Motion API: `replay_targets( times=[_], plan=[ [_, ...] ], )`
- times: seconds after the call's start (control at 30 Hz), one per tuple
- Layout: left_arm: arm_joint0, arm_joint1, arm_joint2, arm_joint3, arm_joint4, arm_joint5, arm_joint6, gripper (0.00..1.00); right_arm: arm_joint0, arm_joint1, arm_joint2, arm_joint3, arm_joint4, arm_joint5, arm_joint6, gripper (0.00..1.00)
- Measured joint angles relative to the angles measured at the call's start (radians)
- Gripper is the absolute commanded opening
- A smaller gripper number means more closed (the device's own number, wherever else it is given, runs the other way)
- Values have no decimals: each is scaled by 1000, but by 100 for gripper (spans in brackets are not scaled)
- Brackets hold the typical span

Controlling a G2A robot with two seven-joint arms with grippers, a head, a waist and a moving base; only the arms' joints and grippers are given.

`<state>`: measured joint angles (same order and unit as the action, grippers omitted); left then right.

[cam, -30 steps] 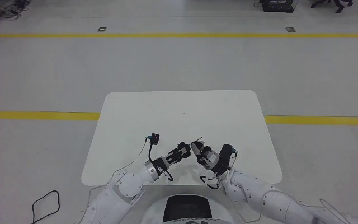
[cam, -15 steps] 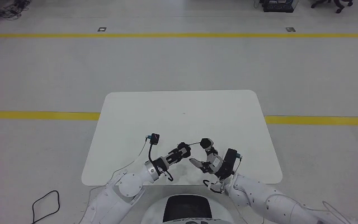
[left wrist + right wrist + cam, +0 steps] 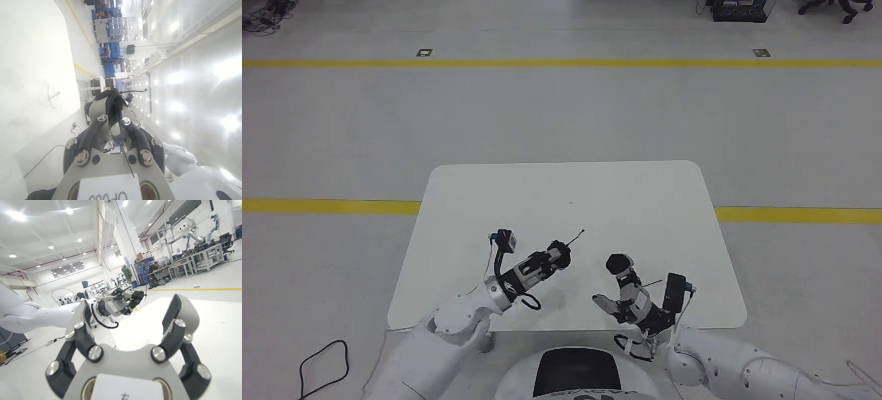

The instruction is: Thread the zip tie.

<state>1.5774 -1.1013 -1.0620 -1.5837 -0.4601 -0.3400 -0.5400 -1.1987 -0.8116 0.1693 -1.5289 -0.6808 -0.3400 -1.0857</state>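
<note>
The thin black zip tie (image 3: 117, 113) is pinched in my left gripper (image 3: 113, 95), which is shut on it. One end pokes out past the fingertips (image 3: 579, 236) and the other trails back over the palm. In the top view this gripper (image 3: 560, 250) hovers over the near middle of the white table (image 3: 642, 195). My right gripper (image 3: 608, 284) is open and holds nothing, a short way right of the left one and nearer the table's front edge. From the right wrist its two fingers (image 3: 174, 306) stand wide apart, with the left gripper (image 3: 137, 295) and the zip tie (image 3: 146, 290) beyond them.
The table's front edge (image 3: 542, 325) runs just below both grippers. Its far half is bare white surface. A black cable (image 3: 322, 365) lies on the floor at the front left, and yellow lines (image 3: 332, 206) cross the floor.
The two grippers were together a second ago. The right gripper has opened and drawn back toward the front edge, while the left has shifted left and away with the zip tie.
</note>
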Motion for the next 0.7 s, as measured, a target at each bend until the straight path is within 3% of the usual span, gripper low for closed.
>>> replay_targets(
  times=[0.23,0.4,0.7],
  plan=[
    [15,10,-45,16,-80,0,-103,0,1,117,1,-172,60,0,171,100],
    [34,15,-75,7,-84,0,-125,0,29,185,1,-276,147,0,308,100],
    [63,17,-102,-8,-97,0,-138,0,84,257,1,-391,358,0,530,100]
  ],
)
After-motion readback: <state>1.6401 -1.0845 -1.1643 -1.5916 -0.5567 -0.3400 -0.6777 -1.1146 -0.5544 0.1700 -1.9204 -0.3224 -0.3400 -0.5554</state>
